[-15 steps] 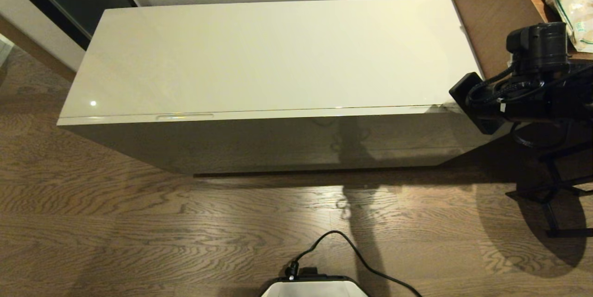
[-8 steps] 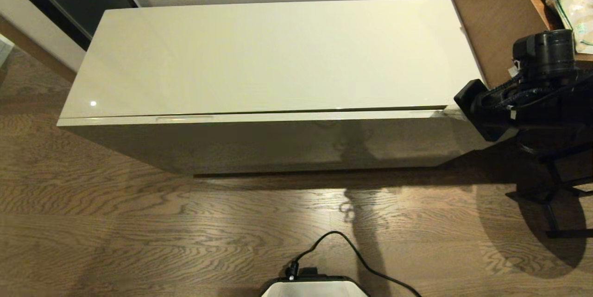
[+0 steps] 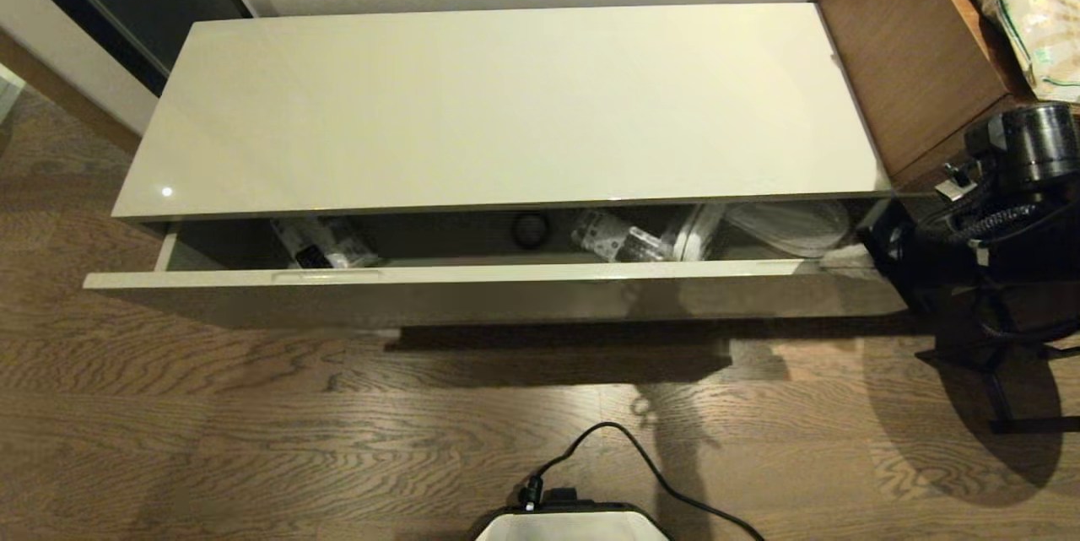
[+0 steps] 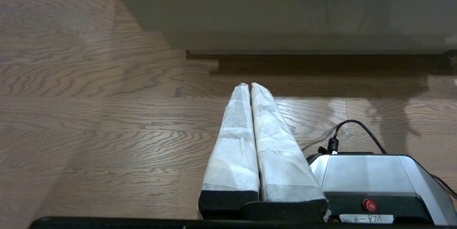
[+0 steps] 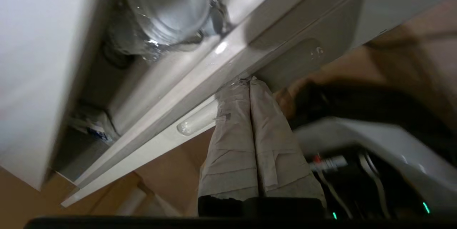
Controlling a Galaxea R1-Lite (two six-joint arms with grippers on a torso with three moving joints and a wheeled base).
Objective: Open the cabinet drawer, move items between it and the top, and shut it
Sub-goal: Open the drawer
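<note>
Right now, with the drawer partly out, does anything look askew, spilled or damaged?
Nothing stands out. The cabinet drawer is pulled out evenly, the water bottles and wrapped slippers lie loose inside, unspilled, and the top is unmarked.

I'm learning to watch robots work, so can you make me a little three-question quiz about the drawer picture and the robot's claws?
1. True or false: the cabinet drawer is pulled partly out.
2. Which claw is at the drawer's front edge? A) the left claw B) the right claw
3. Fill in: the top of the cabinet has ___ items on it.

Key
1. True. You can see wrapped slippers and a water bottle inside.
2. B. Its tips are shut together at the front panel's rim near the right end. The left claw is shut too, over the floor by the robot's base.
3. No.
</note>
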